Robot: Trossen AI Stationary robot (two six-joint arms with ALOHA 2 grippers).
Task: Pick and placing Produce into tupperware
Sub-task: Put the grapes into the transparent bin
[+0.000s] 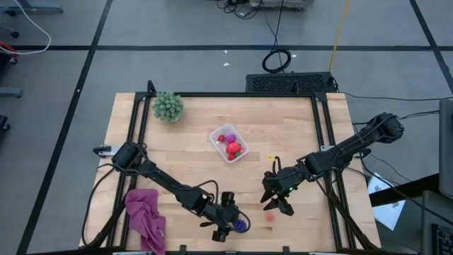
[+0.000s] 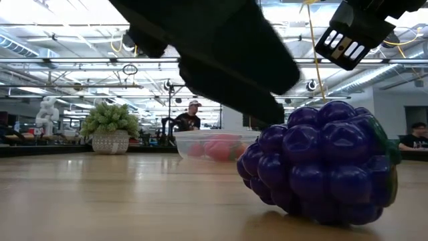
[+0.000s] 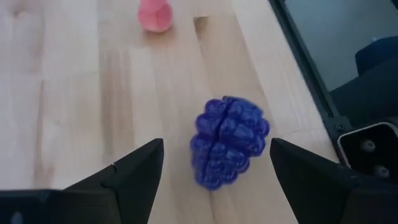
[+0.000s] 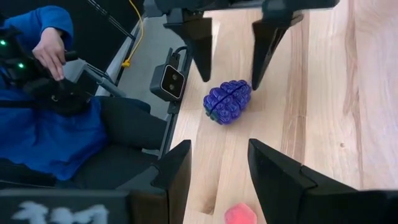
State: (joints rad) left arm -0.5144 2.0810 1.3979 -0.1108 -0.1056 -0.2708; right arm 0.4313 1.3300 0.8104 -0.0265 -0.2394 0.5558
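A purple toy grape cluster (image 3: 227, 149) (image 1: 242, 225) (image 2: 321, 164) lies on its side on the wood near the table's near edge. My left gripper (image 3: 216, 149) (image 1: 228, 224) is open, one finger on each side of the cluster with gaps between. A tiny pink piece (image 4: 239, 214) (image 1: 270, 217) lies to the cluster's right. My right gripper (image 4: 219, 155) (image 1: 276, 200) is open just beyond that piece, touching nothing. The clear tupperware (image 1: 228, 143) (image 2: 214, 144) sits mid-table with red and pink produce inside.
A spiky green plant (image 1: 168, 106) stands at the far left corner. A magenta cloth (image 1: 145, 216) lies at the near left edge, and a tiny yellowish piece (image 1: 270, 157) right of the tupperware. A small camera (image 4: 169, 79) sits at the near edge. A person in blue (image 4: 43, 118) sits beyond it.
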